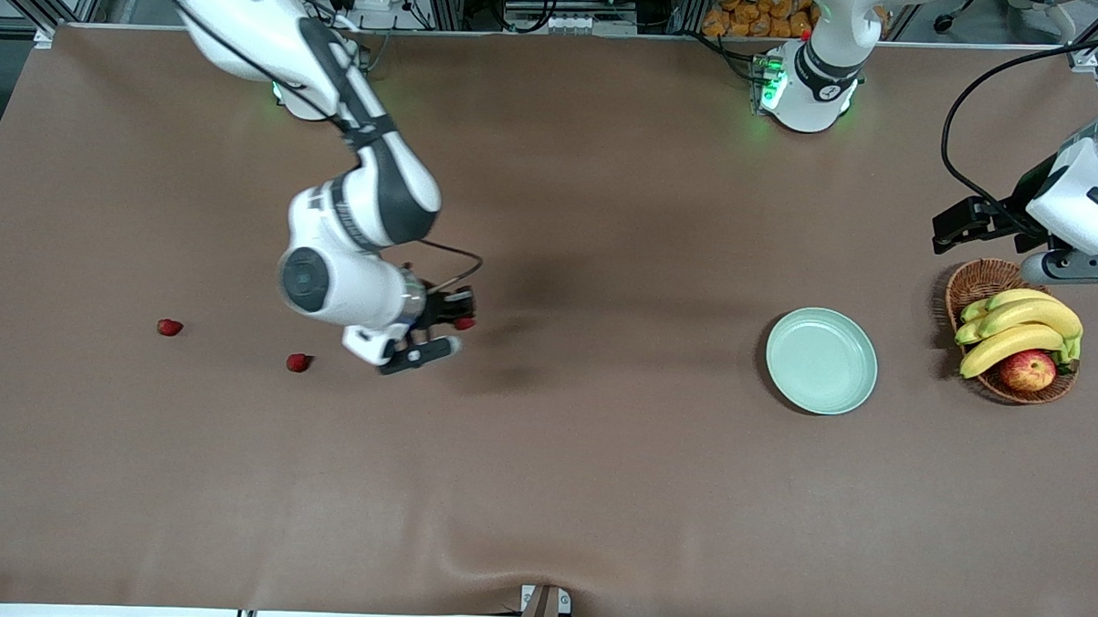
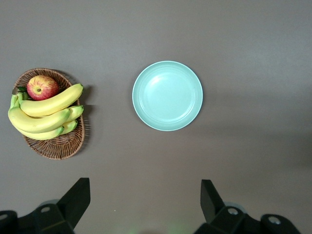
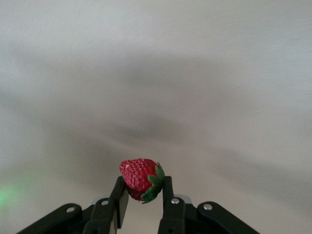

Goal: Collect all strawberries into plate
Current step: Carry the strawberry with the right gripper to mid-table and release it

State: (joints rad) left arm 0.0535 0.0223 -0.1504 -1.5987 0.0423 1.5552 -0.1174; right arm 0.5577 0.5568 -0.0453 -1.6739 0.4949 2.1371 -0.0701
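Observation:
My right gripper hangs over bare table toward the right arm's end, shut on a strawberry whose green top faces one finger; the same berry shows red at the fingertips. Two more strawberries lie on the table, one close to the right hand, the other farther toward the right arm's end. The mint-green plate sits toward the left arm's end with nothing in it. My left gripper waits high over the table near the basket, open and holding nothing.
A brown wicker basket with bananas and a red-yellow apple stands beside the plate at the left arm's end. The brown mat's front edge has a clamp at its middle.

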